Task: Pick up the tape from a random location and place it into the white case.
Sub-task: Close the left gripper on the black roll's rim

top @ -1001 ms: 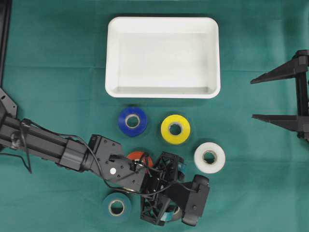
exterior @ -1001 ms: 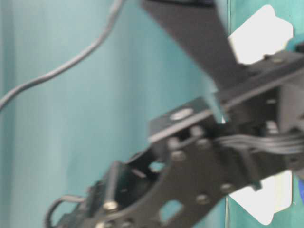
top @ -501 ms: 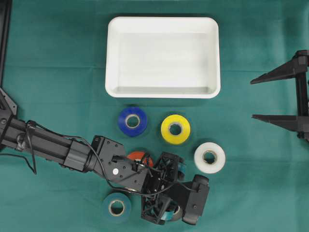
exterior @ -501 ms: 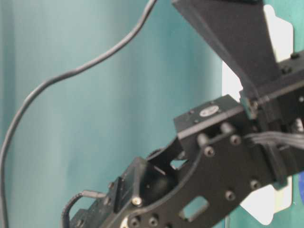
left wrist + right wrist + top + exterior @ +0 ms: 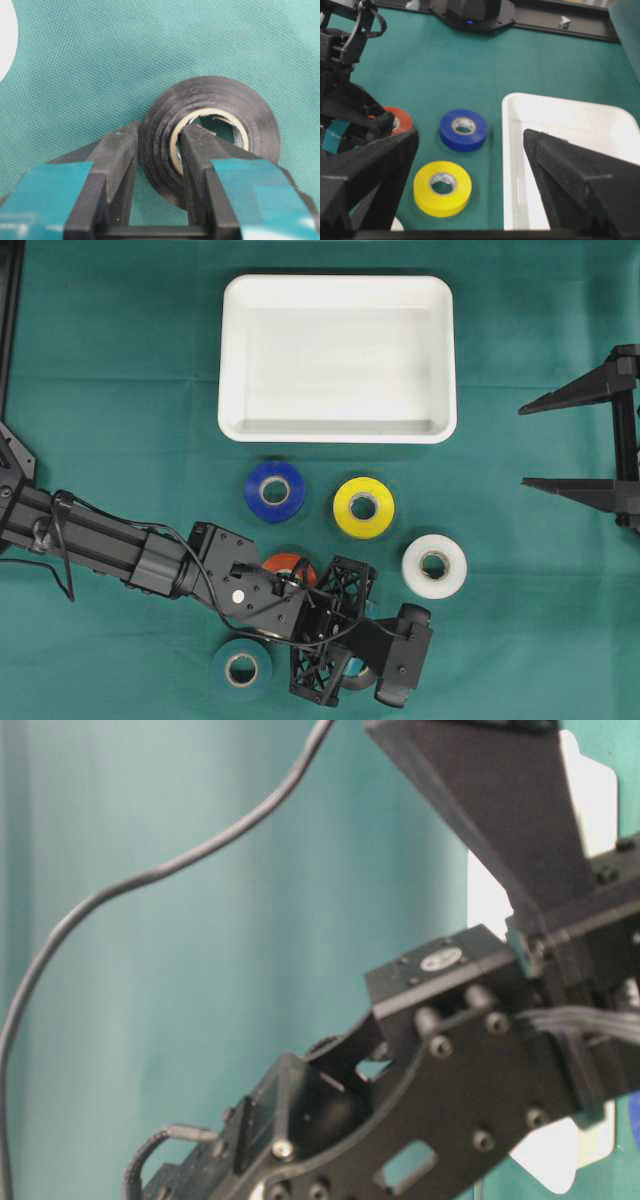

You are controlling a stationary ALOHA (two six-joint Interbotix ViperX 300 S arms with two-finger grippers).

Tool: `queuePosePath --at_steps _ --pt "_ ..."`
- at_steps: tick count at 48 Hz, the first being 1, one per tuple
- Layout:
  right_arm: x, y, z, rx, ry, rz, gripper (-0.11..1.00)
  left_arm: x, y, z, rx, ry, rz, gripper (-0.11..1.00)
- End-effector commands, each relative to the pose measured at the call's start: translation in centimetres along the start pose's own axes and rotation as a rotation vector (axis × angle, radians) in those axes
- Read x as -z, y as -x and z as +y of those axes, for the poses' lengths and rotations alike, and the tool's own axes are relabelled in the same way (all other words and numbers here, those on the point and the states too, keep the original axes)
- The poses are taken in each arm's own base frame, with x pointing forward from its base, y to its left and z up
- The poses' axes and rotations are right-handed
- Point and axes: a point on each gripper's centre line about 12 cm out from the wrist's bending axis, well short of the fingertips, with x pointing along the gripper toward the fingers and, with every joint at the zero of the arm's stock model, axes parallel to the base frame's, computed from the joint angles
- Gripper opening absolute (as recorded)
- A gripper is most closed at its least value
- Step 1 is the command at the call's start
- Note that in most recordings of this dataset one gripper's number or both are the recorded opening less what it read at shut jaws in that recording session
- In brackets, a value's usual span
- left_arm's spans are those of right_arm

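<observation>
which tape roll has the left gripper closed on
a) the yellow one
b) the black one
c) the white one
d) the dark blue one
b: the left wrist view shows the left gripper shut on the black tape roll, one finger inside the core and the other against the outer wall, while the yellow, dark blue and white rolls lie free on the cloth.

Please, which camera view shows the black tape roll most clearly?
The left wrist view: the black tape roll fills the picture, with the left gripper shut on its wall, one finger in the core. In the overhead view the arm hides nearly all of it. The table-level and right wrist views do not show it.
</observation>
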Motion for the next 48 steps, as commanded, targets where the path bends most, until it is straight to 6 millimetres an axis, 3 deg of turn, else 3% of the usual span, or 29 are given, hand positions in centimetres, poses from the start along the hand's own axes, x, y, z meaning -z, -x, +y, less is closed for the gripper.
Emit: queuePosePath --at_steps 1,8,16,30,42,48 --pt "-0.8 -0.2 0.0 0.001 -0.003 -0.017 0.91 -1.4 1.5 0.0 -0.002 -0.004 -0.044 0.19" --pt "-0.8 -0.1 0.0 0.001 -0.003 -0.018 0.91 -1.5 1.7 0.0 -0.001 -0.005 -0.046 0.19" --pt "-0.8 -0.1 0.0 0.001 -0.003 -0.020 0.91 -2.4 3.5 -0.3 0.002 -0.010 -0.061 0.19" --pt "-0.9 -0.1 0.0 0.001 -0.003 -0.021 0.91 -5.2 8.9 -0.3 0.000 -0.014 -0.127 0.19" --pt "-0.9 -0.1 0.0 0.001 -0.003 -0.020 0.91 -7.7 14.9 -0.3 -0.003 -0.017 -0.229 0.19" --pt "-1.0 -0.1 0.0 0.001 -0.003 -0.020 0.91 -8.3 16.8 -0.2 -0.006 -0.018 -0.236 0.19"
